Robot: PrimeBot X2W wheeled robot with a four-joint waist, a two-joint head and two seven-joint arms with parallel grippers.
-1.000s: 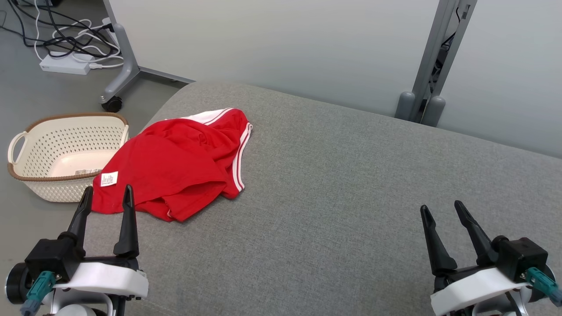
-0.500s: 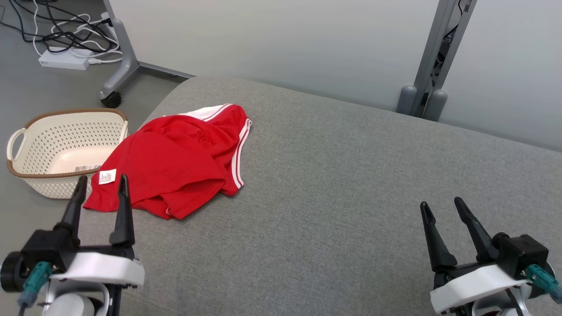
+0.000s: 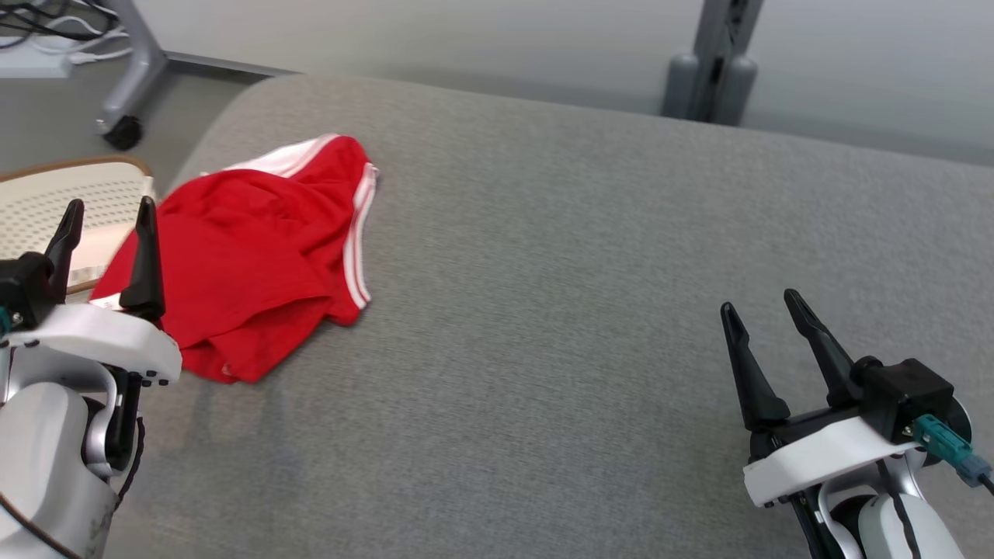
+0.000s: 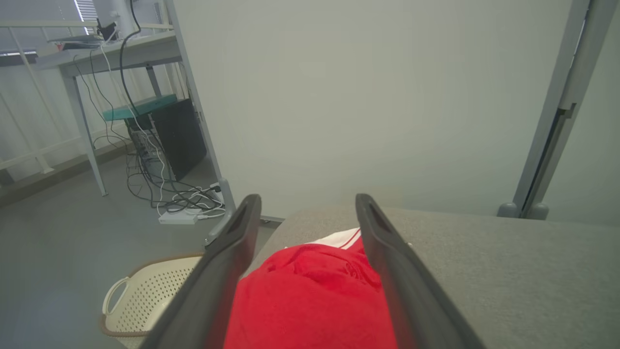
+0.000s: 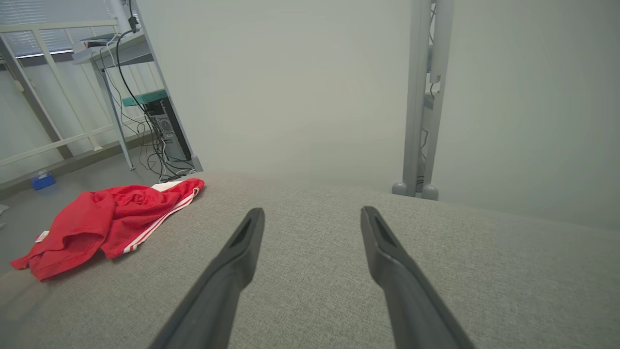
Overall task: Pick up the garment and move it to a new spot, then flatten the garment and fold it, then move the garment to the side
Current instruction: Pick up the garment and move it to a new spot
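A crumpled red garment (image 3: 248, 256) with white stripes along its edges lies at the left end of the grey fabric surface (image 3: 559, 310). It also shows in the left wrist view (image 4: 310, 295) and the right wrist view (image 5: 104, 220). My left gripper (image 3: 109, 213) stands open at the garment's left edge, raised above it, holding nothing. In its own wrist view the left gripper (image 4: 306, 206) frames the red cloth between its fingers. My right gripper (image 3: 765, 307) is open over bare fabric at the lower right, far from the garment, and shows the same in its wrist view (image 5: 312, 218).
A cream perforated basket (image 3: 54, 202) with a brown rim sits on the floor left of the surface, partly behind my left gripper; it also appears in the left wrist view (image 4: 145, 295). A wheeled stand leg (image 3: 124, 132) and cables lie far left. Partition posts (image 3: 710, 74) rise behind.
The head camera has tilted down and shifted, so the whole scene sits higher and further left. My left gripper has moved level toward the garment's left edge. The right gripper holds its pose.
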